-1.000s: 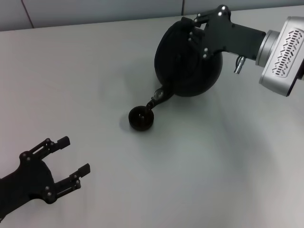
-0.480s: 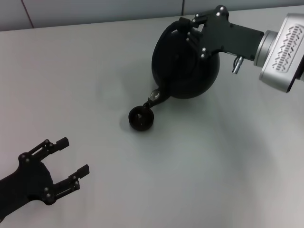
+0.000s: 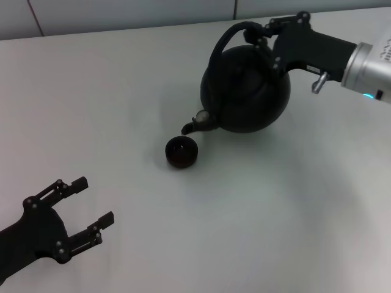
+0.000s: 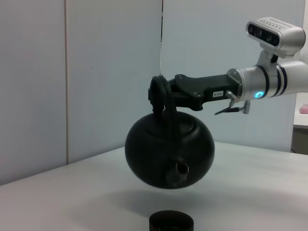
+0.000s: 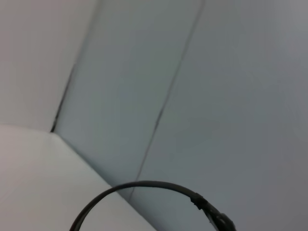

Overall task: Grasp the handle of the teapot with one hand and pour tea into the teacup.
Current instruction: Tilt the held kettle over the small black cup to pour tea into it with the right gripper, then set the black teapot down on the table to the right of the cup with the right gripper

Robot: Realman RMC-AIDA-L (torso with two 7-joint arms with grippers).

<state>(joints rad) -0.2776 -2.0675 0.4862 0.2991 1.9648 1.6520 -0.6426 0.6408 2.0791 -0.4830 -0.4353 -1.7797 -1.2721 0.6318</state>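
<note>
The matte black teapot (image 3: 247, 94) hangs in the air at the back right, nearly upright and tipped slightly spout-down. My right gripper (image 3: 259, 33) is shut on its arched handle (image 3: 221, 44) near the top. The short spout (image 3: 194, 126) points down-left, just behind and above the small black teacup (image 3: 181, 151), which stands on the table. In the left wrist view the teapot (image 4: 169, 151) floats clear above the teacup (image 4: 171, 221), held by the right gripper (image 4: 166, 94). The handle's arc (image 5: 139, 185) shows in the right wrist view. My left gripper (image 3: 96, 199) is open and empty at the near left.
The pale grey table (image 3: 275, 213) carries nothing else. A light panelled wall (image 3: 122, 12) runs along its far edge, close behind the teapot.
The teapot has swung back from a steep pouring tilt to nearly upright. The right gripper has moved right with it, and the spout has lifted a little off the teacup. The left arm has not moved.
</note>
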